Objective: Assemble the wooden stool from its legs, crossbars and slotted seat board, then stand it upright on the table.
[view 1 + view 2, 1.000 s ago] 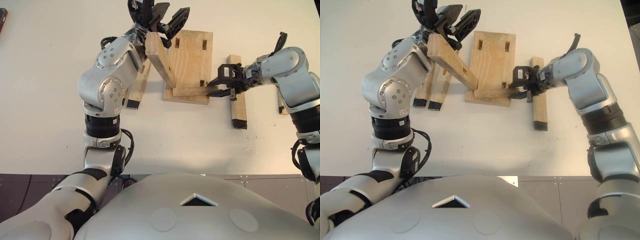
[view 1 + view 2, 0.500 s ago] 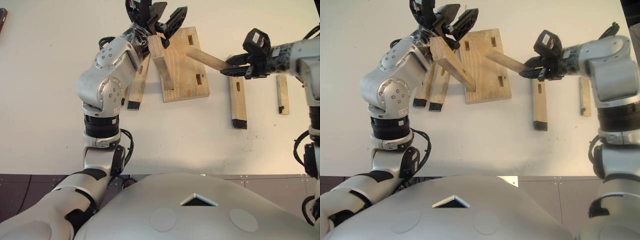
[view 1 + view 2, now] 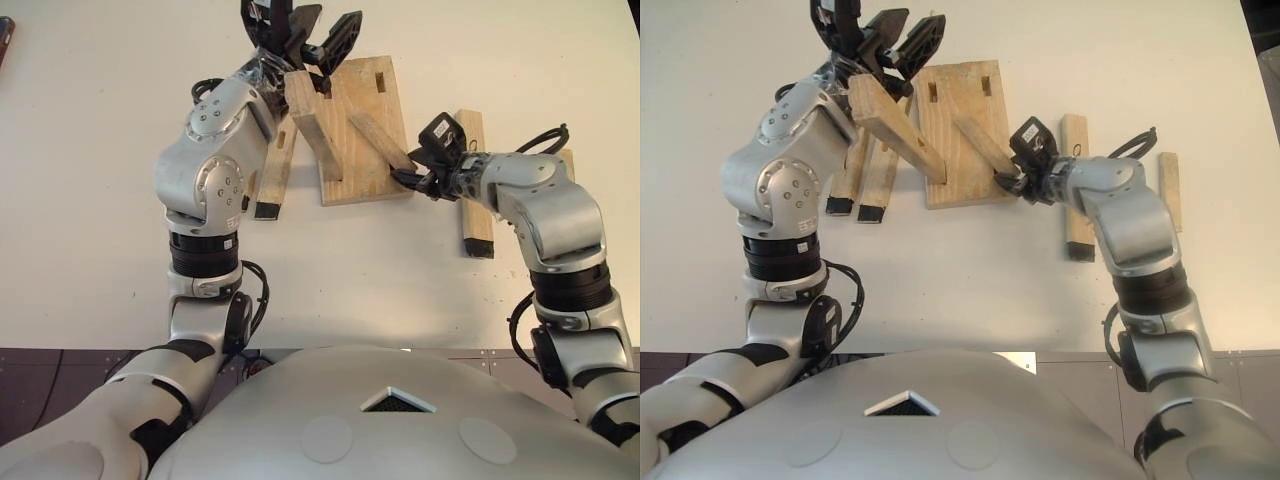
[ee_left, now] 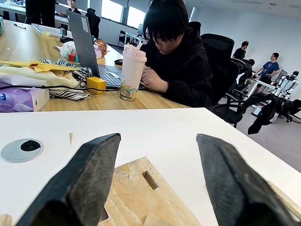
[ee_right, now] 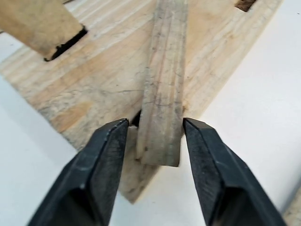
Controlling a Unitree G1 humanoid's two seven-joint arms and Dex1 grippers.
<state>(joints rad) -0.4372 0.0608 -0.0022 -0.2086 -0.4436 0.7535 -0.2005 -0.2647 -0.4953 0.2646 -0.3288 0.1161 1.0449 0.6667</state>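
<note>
We log the left arm [image 3: 215,150] and right arm [image 3: 545,215] as rounded silver-grey shells dotted with small dark screw recesses, broken by black ribbed bands at the joints. Loose black cables [image 3: 258,290] loop beside elbows and wrist. The left gripper [image 4: 157,141] and right gripper [image 5: 155,125] are matt black.

Clipped the left gripper [image 3: 305,25] at the top edge; half hid two spare legs [image 3: 876,185] behind the left arm [image 3: 215,160]; cropped the far end of the crossbar [image 5: 162,94].
</note>
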